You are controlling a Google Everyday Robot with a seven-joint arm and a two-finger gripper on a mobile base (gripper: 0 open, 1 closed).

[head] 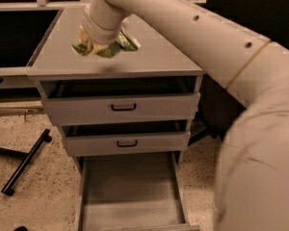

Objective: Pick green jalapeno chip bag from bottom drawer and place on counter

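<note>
The green jalapeno chip bag [106,46], crumpled green foil with pale edges, hangs from my gripper [100,41] just above the counter [149,57], over its left middle. The gripper is shut on the bag; my cream arm covers the fingers and reaches in from the right. A shadow of the bag lies on the counter in front of it. The bottom drawer [130,196] is pulled out and shows a plain grey floor. The cream bowl is hidden behind my arm.
Two shallower drawers with black handles [123,108] sit slightly open above the bottom drawer. A black chair leg [26,161] lies on the speckled floor at left. A dark chair stands to the cabinet's right, behind my arm.
</note>
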